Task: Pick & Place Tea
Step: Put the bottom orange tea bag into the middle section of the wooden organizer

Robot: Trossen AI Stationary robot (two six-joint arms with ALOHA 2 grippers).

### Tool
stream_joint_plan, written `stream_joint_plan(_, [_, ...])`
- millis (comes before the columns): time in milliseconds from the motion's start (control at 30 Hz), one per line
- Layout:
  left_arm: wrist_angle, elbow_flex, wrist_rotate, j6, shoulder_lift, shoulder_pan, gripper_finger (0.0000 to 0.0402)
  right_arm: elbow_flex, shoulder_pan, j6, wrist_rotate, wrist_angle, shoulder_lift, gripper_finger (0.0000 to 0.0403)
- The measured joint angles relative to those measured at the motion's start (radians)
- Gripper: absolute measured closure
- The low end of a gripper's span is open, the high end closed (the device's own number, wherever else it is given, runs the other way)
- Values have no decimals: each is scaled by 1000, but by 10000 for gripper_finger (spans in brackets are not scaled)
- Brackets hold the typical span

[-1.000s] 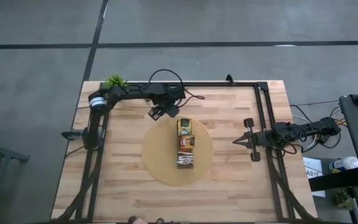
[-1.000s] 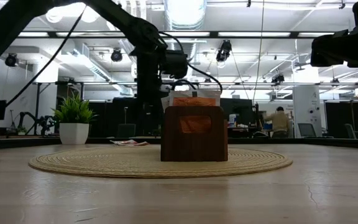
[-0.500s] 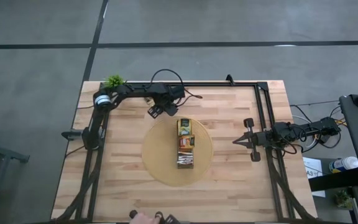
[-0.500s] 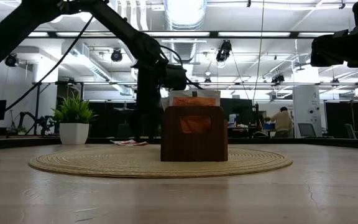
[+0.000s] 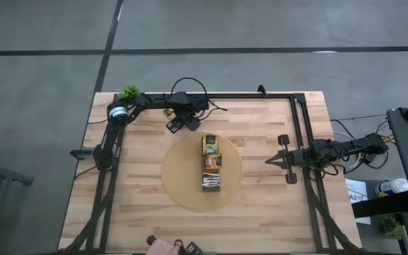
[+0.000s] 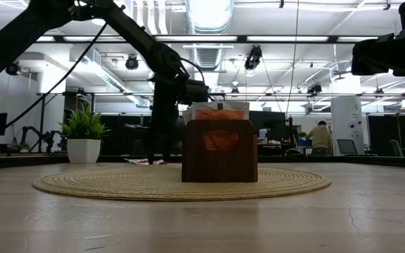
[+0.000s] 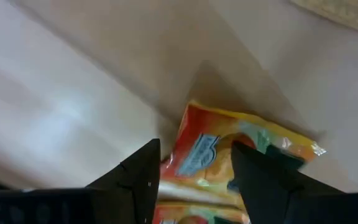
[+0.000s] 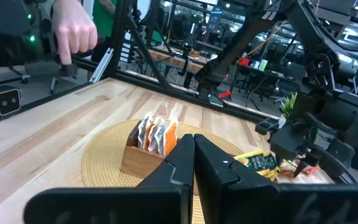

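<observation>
An orange-and-yellow tea sachet (image 7: 241, 146) lies flat on the wooden table, just beyond the far left rim of the round woven mat (image 5: 183, 180). My left gripper (image 7: 194, 149) points steeply down over it, open, one finger on each side of the sachet; in the high view my left gripper (image 5: 173, 126) is beside the mat. Other loose sachets (image 8: 263, 162) lie on the table by it. A narrow brown box (image 5: 211, 164) on the mat holds upright sachets (image 8: 157, 134). My right gripper (image 5: 268, 161) waits shut at the table's right side.
A small potted plant (image 5: 130, 93) stands at the far left corner. Black frame rails (image 5: 299, 120) run along the far and right sides. A person's hand (image 5: 160, 246) shows at the near edge. Bare wood (image 5: 147, 212) lies around the mat.
My left gripper has sunk toward the table and shifted a little toward the far left, away from the mat's rim, to just above the loose sachets. A person's hand has come into view at the near edge.
</observation>
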Motion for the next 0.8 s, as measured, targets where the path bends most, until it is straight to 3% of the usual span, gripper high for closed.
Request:
stream_joint_plan(233, [-4,2,13,-12,31,-3,263,0,0,0,0,0,0,394])
stream_joint_plan(467, [-24,12,-8,-195,19,-6,381,0,0,0,0,0,0,394])
stream_joint_plan(800, [-129,13,-16,-679,-94,-12,393,0,0,0,0,0,0,394])
